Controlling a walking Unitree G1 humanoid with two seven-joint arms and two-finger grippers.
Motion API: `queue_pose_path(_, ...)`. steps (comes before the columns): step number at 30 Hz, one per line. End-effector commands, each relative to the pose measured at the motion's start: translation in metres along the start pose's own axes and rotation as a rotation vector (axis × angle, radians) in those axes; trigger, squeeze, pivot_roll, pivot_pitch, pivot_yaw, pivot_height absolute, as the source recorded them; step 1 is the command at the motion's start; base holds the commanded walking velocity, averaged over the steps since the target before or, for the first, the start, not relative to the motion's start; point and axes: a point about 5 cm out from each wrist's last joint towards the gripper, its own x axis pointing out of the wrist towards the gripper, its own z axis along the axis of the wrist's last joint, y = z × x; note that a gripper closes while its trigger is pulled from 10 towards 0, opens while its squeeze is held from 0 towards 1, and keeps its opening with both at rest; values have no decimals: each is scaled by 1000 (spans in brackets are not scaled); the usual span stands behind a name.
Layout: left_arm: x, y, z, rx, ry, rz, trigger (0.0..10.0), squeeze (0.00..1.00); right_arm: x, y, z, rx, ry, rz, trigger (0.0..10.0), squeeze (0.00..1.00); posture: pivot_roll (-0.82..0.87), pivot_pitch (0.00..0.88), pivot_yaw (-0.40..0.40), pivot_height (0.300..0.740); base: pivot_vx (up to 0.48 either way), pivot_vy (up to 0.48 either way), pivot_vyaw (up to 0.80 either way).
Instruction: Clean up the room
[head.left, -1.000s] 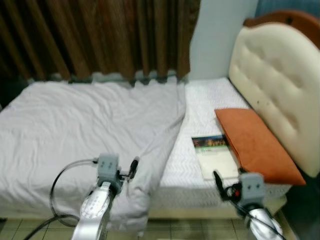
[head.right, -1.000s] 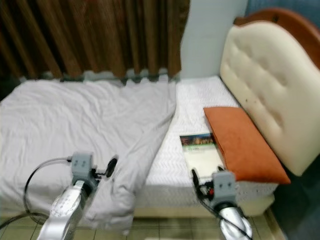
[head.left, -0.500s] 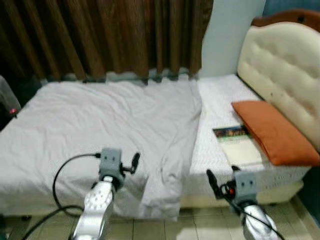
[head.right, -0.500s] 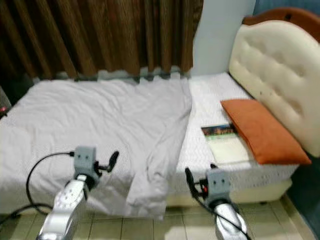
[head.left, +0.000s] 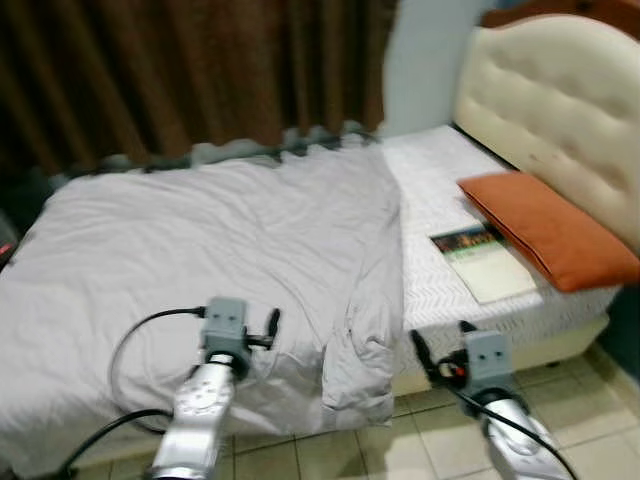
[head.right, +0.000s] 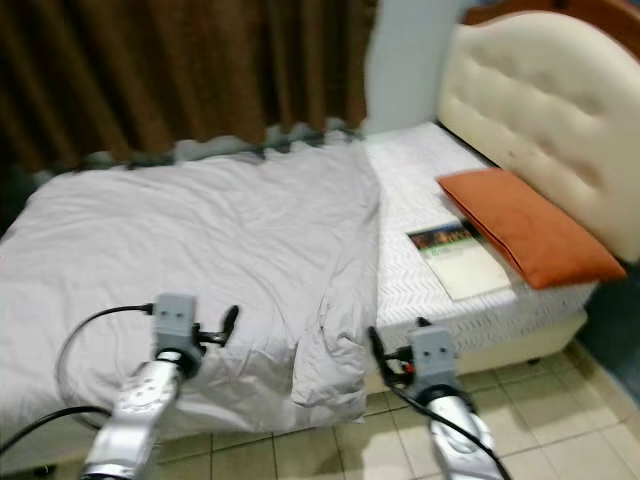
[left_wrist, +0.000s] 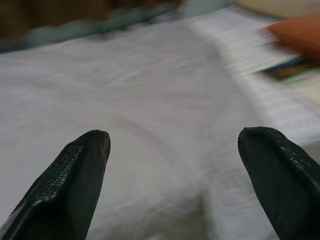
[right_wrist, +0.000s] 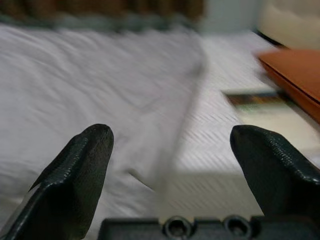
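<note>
Both hands are up in front of the bed and holding nothing: the left hand (head.left: 272, 325) has its fingers spread wide over the near edge of the bed, and the right hand (head.left: 440, 350) is just as wide, hanging off the near edge over the tiled floor (head.left: 440, 440). So the thing that matters, I'd say, is the grey blanket (head.left: 220, 250). It covers the foot side of the bed and stops short of the headboard end, with its free edge running from the far edge by the curtain (head.left: 180, 70) back to the near edge, where it bunches and droops toward the floor. That bunched corner (head.left: 362, 365) sits between the two hands, a bit nearer the right one. Past it the bare white mattress (head.left: 430, 210) carries a book (head.left: 483, 262) lying flat just beside the orange pillow (head.left: 550, 235), which rests near the padded headboard (head.left: 545, 100). The book is clearly on the right arm's side.
</note>
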Motion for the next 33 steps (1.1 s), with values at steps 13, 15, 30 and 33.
queue_pose_path(13, 6, 20, -11, -67, 63, 84, 10000, 0, 6, 10, 4, -8, -18, 41, 10000, 0, -106, 14, 54, 740, 110, 81, -308)
queue_pose_path(15, 6, 23, -14, -82, 66, 106, 10000, 0, 5, 9, 4, -16, -10, 52, 10000, 0, -111, 21, 40, 740, 0, -429, 0)
queue_pose_path(30, 6, 10, -17, -117, 50, 94, 10000, 0, 6, 8, 4, -39, 14, 109, 10000, 0, -112, 42, 7, 740, 159, -405, 0)
queue_pose_path(33, 5, 14, -16, -89, 44, 106, 10000, 0, 7, 9, 4, -29, 9, 109, 10000, 0, -108, 40, 13, 740, 362, -309, 0)
